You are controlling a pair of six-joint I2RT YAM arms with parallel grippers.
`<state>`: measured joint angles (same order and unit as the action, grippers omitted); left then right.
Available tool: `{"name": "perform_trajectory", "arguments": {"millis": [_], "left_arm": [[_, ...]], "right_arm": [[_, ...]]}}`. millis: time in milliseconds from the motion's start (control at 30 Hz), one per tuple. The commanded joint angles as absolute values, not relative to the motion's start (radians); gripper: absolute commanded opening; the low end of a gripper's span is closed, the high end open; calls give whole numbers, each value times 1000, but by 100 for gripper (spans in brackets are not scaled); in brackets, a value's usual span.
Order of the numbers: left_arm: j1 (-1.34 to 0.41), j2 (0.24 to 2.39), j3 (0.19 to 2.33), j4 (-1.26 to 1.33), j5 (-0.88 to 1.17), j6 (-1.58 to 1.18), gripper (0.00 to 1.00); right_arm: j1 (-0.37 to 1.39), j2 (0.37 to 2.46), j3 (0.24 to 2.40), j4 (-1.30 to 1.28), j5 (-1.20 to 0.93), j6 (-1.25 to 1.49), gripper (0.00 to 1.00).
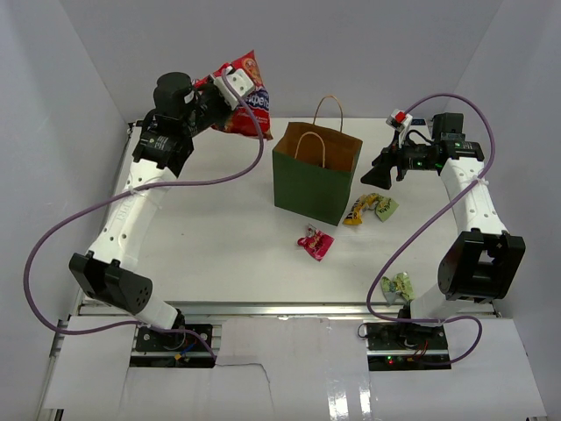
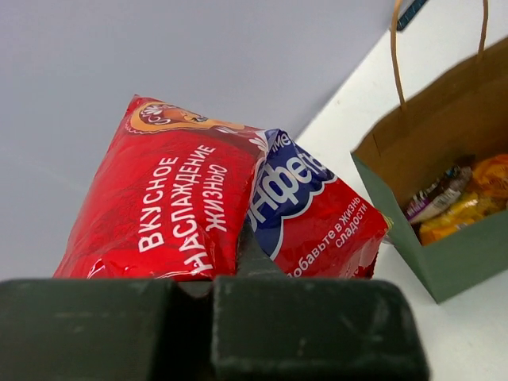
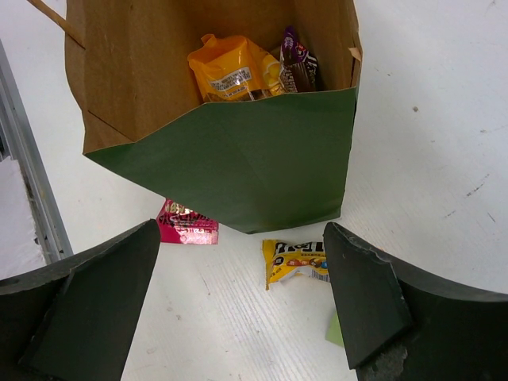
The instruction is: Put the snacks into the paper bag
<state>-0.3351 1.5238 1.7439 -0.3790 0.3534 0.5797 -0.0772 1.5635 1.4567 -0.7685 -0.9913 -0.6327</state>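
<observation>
Left gripper (image 1: 230, 89) pinching the red chip bag (image 2: 175, 198) aloft, paper bag (image 1: 311, 180) standing on the desk (image 1: 219, 237) to its right and lower, right gripper (image 3: 242, 278) spread wide facing the bag, yellow candy pack (image 3: 295, 259) and pink wrapper (image 3: 187, 224) just ahead of it.

Light-green wrapper (image 3: 332, 329) mostly behind right fingers (image 3: 361, 294)
</observation>
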Motion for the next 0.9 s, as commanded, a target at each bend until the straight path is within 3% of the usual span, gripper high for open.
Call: {"name": "perform_trajectory", "arguments": {"millis": [0,533,867], "left_arm": [[-362,1456,1850,-209,383,684,0],[-468,1644,2083,-187,512,822,0],[-480,1712,2114,-178,578,942,0]], "right_arm": [[-80,1543,1483,-785,-1020,-641,89],[-80,1551,1491,-781,-1034,-627,89],[-80,1552,1485,-775,-1049,-618,89]]}}
